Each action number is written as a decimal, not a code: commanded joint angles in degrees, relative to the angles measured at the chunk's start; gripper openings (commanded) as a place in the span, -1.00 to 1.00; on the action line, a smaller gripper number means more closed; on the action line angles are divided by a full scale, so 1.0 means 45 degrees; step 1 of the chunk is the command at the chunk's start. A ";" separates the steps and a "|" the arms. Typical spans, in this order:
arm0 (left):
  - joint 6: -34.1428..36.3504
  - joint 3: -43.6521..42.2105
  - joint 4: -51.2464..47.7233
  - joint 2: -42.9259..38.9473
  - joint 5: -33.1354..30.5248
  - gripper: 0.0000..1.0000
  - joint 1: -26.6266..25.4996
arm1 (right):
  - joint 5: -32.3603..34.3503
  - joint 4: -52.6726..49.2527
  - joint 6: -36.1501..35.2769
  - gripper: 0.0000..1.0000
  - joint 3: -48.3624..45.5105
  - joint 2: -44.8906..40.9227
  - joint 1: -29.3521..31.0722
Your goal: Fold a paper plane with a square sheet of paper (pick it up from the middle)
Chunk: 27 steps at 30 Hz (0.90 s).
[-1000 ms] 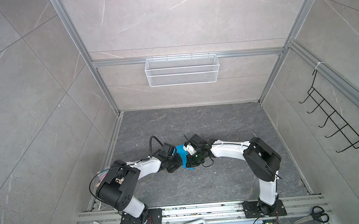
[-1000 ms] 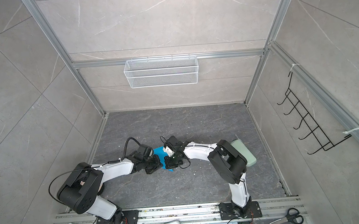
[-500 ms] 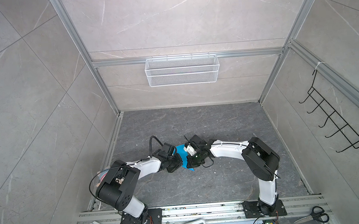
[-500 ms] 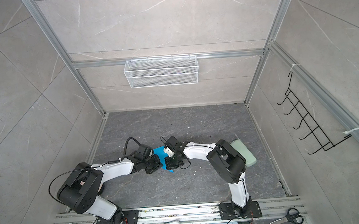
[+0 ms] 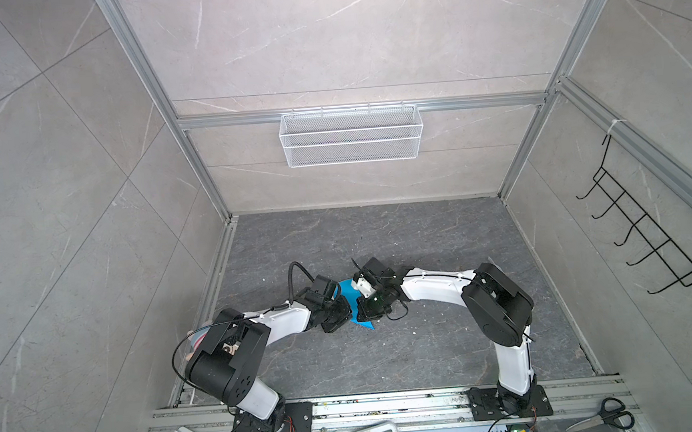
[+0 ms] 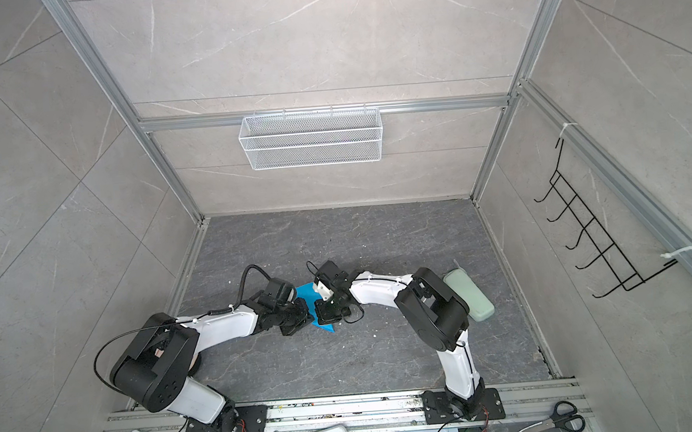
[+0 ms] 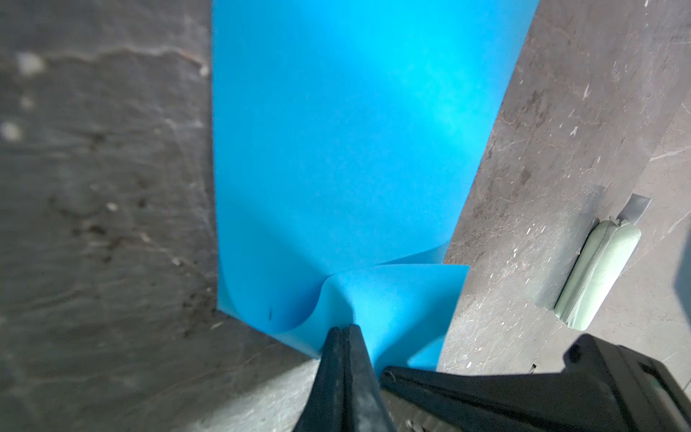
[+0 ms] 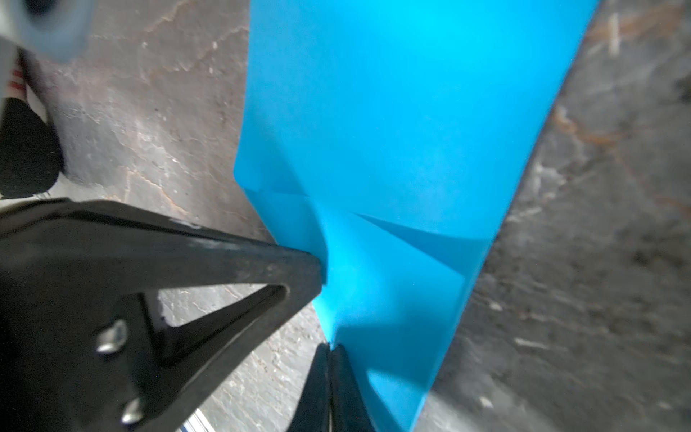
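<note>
- Looks like a mid-fold step: pinching and creasing the square sheet of paper (image 5: 352, 298) between both arms, with no finished paper plane to be seen yet.
- Grips a curled-over flap of the sheet (image 7: 336, 149) with the left pincer (image 7: 342, 333), with jaws pressed together on the blue paper.
- Clamps another part of the sheet (image 8: 392, 112) with the right pincer (image 8: 331, 349), jaws likewise closed on it, just beside a fold with overlapping layers.
- Places the sheet, in both top views, near the middle of the table (image 5: 428, 344), wedged between the two pincer heads, with one sharp corner (image 6: 327, 330) pointing toward the near side.
- Cannot tell whether the paper rests on the table or hangs just above it.
- To do the step well: hold both grips firm and close to the fold line, and move the pincers together to avoid tearing or buckling the thin sheet.
- Press the crease flat against the table before letting go.
- Mind the curled flap at the left pincer: likely to spring open on an early release.
- Guard against a clash of tips: in the right wrist view, shows a finger of the left pincer against the paper, just beside the right pincer.
- Leaves the pale green pouch (image 6: 468, 296) well apart from the work.
</note>
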 commanded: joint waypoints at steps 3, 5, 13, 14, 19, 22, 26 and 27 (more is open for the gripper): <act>-0.0110 -0.0162 -0.1184 0.0522 -0.0543 -0.90 0.0004 | 0.0149 -0.0645 -0.0112 -0.84 0.0085 0.0198 0.0091; -0.0133 -0.0163 -0.1199 0.0528 -0.0549 -0.90 0.0000 | 0.0164 -0.0735 -0.0147 -0.84 0.0069 0.0196 0.0088; -0.0149 -0.0162 -0.1246 0.0523 -0.0618 -0.90 0.0003 | 0.0350 -0.1069 -0.0315 -0.84 0.0075 0.0252 0.0083; -0.0164 -0.0163 -0.1263 0.0518 -0.0604 -0.90 -0.0003 | 0.0359 -0.1114 -0.0325 -0.84 0.0067 0.0269 0.0070; -0.0150 -0.0163 -0.1343 0.0518 -0.0692 -0.90 0.0001 | 0.0386 -0.1234 -0.0430 -0.85 0.0049 0.0332 0.0071; -0.0202 -0.0162 -0.1425 0.0528 -0.0749 -0.90 0.0004 | 0.0400 -0.1286 -0.0443 -0.85 0.0012 0.0352 0.0077; -0.0267 -0.0106 -0.1706 0.0527 -0.0917 -0.90 -0.0009 | 0.0460 -0.1477 -0.0550 -0.85 -0.0008 0.0352 0.0076; -0.0251 -0.0075 -0.1795 0.0533 -0.0968 -0.90 -0.0001 | 0.0503 -0.1544 -0.0574 -0.85 -0.0028 0.0332 0.0089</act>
